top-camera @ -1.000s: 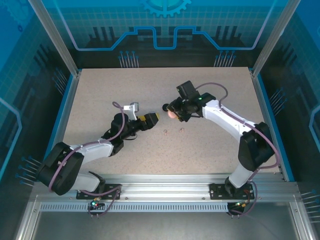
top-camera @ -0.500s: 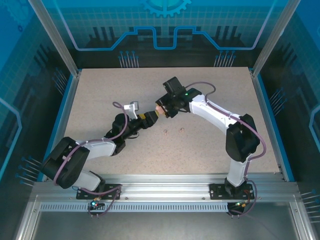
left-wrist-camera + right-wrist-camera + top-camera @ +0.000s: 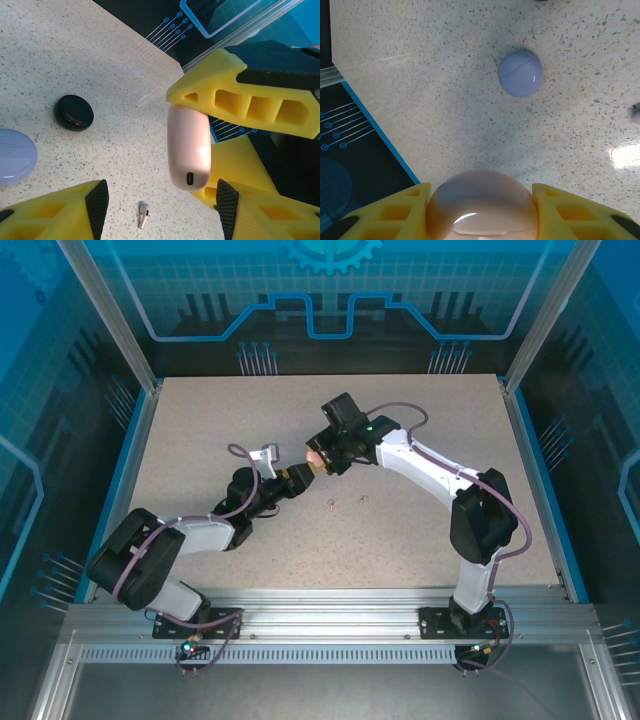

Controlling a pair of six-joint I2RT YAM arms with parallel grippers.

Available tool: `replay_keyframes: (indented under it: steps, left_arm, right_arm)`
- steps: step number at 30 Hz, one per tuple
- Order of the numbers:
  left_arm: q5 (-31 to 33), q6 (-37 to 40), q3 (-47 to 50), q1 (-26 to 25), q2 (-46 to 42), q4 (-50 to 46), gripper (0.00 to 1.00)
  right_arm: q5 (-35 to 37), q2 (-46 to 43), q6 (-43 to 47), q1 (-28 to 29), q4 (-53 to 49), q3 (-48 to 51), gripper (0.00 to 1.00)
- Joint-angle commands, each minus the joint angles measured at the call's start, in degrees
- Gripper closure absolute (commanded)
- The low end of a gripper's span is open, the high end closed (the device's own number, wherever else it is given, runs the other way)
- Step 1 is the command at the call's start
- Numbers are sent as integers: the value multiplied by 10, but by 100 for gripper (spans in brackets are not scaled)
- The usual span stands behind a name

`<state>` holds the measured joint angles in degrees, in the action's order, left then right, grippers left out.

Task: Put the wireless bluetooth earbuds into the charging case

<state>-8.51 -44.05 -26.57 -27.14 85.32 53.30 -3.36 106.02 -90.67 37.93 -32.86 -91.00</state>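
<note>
Clamps the pink charging case (image 3: 189, 145) in the right tool (image 3: 482, 210), seemingly for handover. Poises the left tool (image 3: 162, 202), jaws apart, just beside the case's end.

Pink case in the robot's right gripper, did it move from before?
Yes. The pink case went left: it was right of the nearer tiny earbud on the table, and now it is left of it.

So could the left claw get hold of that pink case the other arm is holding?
Probably yes. The pink case sits just ahead of the left claw, its end near the gap between the open fingers, with nothing between them. The right claw pinches its sides, so room looks tight.
</note>
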Motion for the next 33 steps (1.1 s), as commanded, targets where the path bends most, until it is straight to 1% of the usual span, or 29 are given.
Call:
replay_keyframes:
  steps: [1, 13, 16, 20, 27, 33]
  left_arm:
    - [11, 6, -22, -3, 10, 23, 39]
    - [24, 14, -44, -3, 17, 21, 40]
    - [24, 17, -49, -2, 19, 19, 43]
    - [24, 18, -52, -2, 24, 19, 52]
    - [24, 18, -56, -3, 32, 21, 57]
    - [20, 18, -58, -3, 39, 23, 66]
  right_arm:
    - [-4, 7, -7, 10, 4, -11, 70]
    - [-10, 14, -5, 18, 6, -13, 71]
    - [-10, 14, -5, 18, 7, -14, 71]
    - [-11, 14, -5, 19, 7, -15, 71]
    - [-13, 14, -5, 20, 9, -15, 71]
    - [-15, 13, -5, 20, 11, -14, 71]
